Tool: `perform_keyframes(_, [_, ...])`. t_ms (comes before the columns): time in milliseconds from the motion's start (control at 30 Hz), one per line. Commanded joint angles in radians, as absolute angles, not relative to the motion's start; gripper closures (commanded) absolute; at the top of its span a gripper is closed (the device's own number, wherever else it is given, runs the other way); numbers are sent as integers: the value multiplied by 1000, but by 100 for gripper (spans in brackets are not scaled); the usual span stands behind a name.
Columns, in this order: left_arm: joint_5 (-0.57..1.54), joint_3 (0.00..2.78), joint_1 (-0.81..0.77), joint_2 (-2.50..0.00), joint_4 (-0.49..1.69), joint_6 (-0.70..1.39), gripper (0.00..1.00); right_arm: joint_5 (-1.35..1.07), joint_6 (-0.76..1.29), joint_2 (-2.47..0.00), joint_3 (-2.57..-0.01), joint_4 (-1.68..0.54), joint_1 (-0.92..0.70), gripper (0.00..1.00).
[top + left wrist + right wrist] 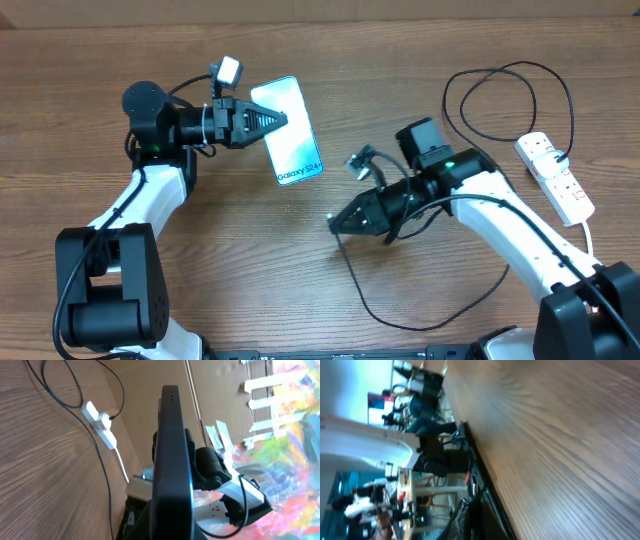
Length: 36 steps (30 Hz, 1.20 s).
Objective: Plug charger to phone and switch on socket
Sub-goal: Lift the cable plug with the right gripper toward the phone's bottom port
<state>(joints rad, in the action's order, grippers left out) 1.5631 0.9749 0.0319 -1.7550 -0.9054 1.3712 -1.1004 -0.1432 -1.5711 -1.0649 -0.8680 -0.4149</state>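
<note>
Overhead view, clock directions taken from the middle of the counter (250,270).

- The phone (290,140) is found at 11 o'clock, screen up, with the "Galaxy S24" text at its 5 o'clock end.
- The left gripper (278,121) is pointed toward 3 o'clock. Its jaws are pinched on the phone's long 9 o'clock edge. In the left wrist view the phone is seen edge-on between them, dark rim toward the camera.
- The right gripper (336,224) is placed just off centre at 4 o'clock, aimed toward 8 o'clock, well apart from the phone. Its jaws are pressed together, and the charger (410,327) is seen running out from their tips. The plug tip itself cannot be made out.
- From there the cable is looped toward 5 o'clock, and a second loop is laid at 2 o'clock.
- The socket (556,176) is located at 3 o'clock near the counter's edge, with the black cable meeting it. The switch positions cannot be told.
</note>
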Motion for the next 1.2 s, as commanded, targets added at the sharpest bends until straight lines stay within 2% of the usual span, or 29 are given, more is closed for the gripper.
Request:
perform_keyframes(0, [1582,986,29,-1750,-910,1338,96,-1146,-141,-1569,-1080,-838,-432,96])
perform_keyframes(567, [1582,986,23,-1750,-898,1301,96,-1146,51,-1569,-1084,-620,-433,96])
perform_keyframes(1167, [1582,986,10,-1750,-891,1301,96,-1147,61,-1569,-1146,-606,-433,96])
